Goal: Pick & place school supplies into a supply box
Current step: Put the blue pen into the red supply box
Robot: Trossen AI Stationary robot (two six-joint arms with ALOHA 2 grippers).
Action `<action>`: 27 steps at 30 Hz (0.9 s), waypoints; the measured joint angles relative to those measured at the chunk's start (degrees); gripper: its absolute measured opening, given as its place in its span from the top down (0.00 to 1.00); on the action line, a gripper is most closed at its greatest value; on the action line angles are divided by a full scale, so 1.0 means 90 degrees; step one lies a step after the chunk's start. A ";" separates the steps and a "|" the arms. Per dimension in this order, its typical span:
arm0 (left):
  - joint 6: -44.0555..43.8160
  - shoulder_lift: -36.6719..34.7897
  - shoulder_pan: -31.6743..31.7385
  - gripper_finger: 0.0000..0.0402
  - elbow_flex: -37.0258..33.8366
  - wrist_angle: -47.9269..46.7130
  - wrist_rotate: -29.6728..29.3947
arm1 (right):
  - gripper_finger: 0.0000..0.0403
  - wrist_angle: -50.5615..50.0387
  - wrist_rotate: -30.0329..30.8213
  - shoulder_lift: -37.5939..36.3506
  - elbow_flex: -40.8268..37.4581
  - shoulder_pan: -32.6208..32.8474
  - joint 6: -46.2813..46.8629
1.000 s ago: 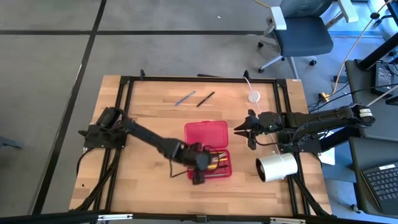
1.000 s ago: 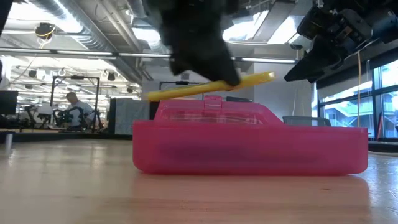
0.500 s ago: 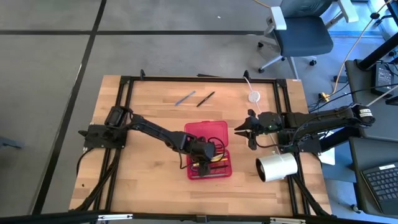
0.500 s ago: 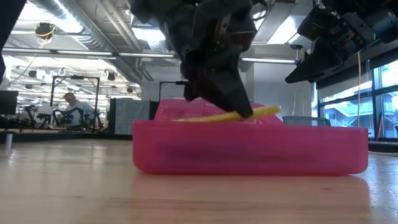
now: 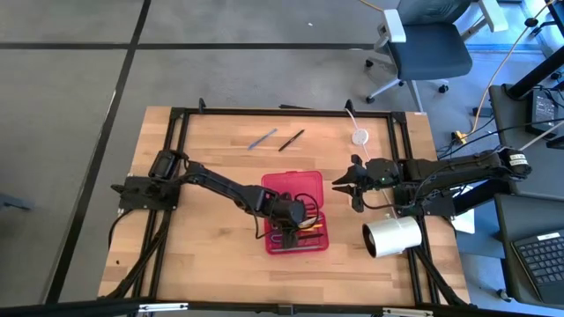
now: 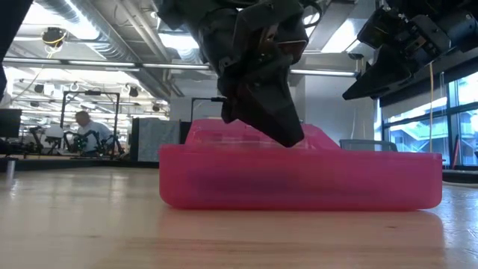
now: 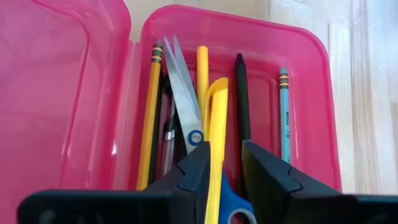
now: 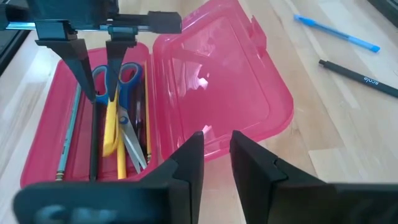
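The red translucent supply box (image 5: 295, 211) lies open, its lid (image 8: 224, 81) tilted up toward the far edge. Its tray (image 7: 311, 93) holds pencils, a black pen, blue-handled scissors (image 7: 183, 99) and a yellow one (image 7: 216, 118). My left gripper (image 7: 225, 146) reaches down into the tray, open. Its fingers stand on either side of the yellow one, with red showing between it and one finger. My right gripper (image 5: 351, 185) hovers open to the right of the box. A blue pen (image 5: 262, 138) and a black pen (image 5: 292, 139) lie near the far edge.
A big white roll (image 5: 392, 236) lies to the right of the box near the right arm. A small white disc (image 5: 359, 136) sits by the far right corner. Bare wood stretches to the left of the box and between it and the two pens.
My left gripper has moved from the tray's near left corner toward the far edge over the tray and gone down into it. The yellow one, carried above the rim a second ago, sank to rim height and now lies in the tray, out of the low view.
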 joint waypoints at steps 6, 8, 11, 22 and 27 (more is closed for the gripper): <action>0.0051 -0.0548 0.0163 0.76 0.0002 -0.0464 0.0548 | 0.79 -0.0126 0.0000 0.0000 0.0140 0.0000 0.0016; 0.0141 -0.0876 0.0212 0.77 0.0002 -0.0727 0.0367 | 0.79 -0.0424 0.0000 -0.0002 0.0430 0.0000 0.0076; 0.0503 -0.1445 0.0274 0.77 0.0002 -0.1046 -0.0140 | 0.79 -0.1164 0.0000 0.0004 0.0995 0.0000 0.0017; 0.1173 -0.3360 0.0966 0.77 -0.0868 -0.2003 -0.2546 | 0.79 -0.2255 0.0000 0.0027 0.1999 -0.0377 -0.0482; 0.1078 -0.3848 0.2053 0.78 -0.1823 -0.1935 -0.2133 | 0.79 -0.2563 0.0000 0.0046 0.1945 -0.0633 -0.0479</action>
